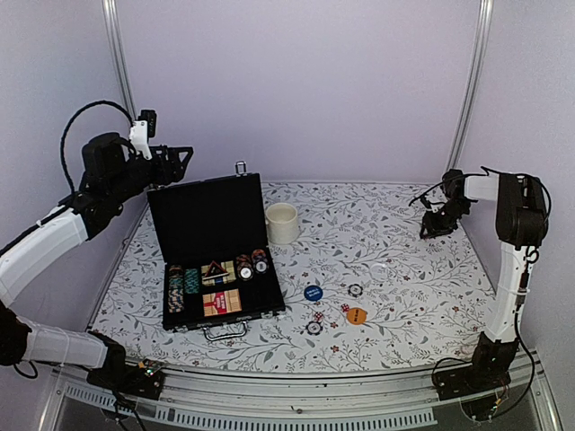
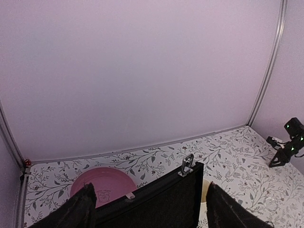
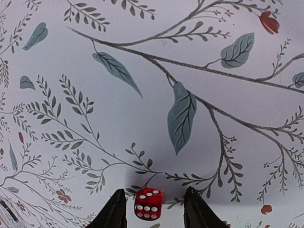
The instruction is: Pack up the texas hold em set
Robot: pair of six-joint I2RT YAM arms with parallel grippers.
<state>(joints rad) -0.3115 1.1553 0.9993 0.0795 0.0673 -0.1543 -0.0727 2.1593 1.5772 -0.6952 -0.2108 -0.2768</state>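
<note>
Floral table (image 1: 404, 269), open case (image 1: 211, 224) near left edge, left gripper (image 2: 149, 186) wide over it, right gripper (image 3: 154, 190) narrow around die (image 3: 148, 204)

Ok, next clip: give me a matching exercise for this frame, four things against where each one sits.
Things:
1 die
2 mug
3 pink plate
4 red card deck

Places:
A inside the case
B behind the case's raised lid
C between the fingers of the right tool
D on the table, just right of the case

Pairs: 1-C, 2-D, 3-B, 4-A
</note>
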